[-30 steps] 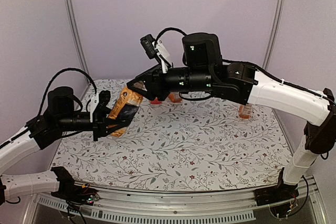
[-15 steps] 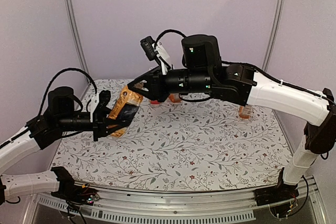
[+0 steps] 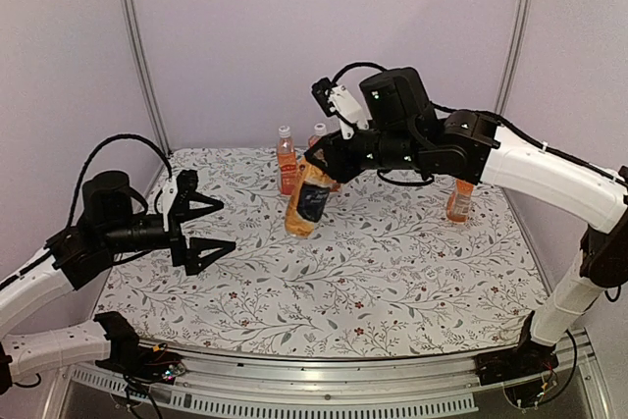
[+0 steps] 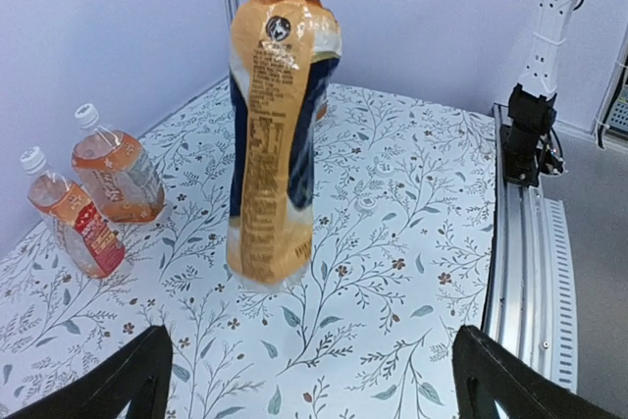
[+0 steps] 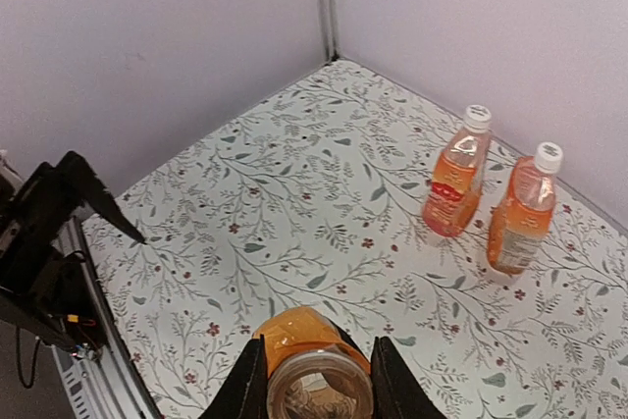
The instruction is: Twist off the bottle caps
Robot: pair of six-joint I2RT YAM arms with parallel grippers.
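My right claw gripped the labelled bottle by its neck, tilted with its base toward the table. I judged this offered it to my left claw, which was spread wide and well apart. I could not see that bottle's own cap. Two white bottle caps topped the bottles near the back wall.

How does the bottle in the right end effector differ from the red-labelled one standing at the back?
The orange-and-navy wrapped plastic bottle hangs tilted from the right end effector; the small clear red-labelled bottle stands upright. The first is fully sleeved, the second only banded. Both hold orange drink.
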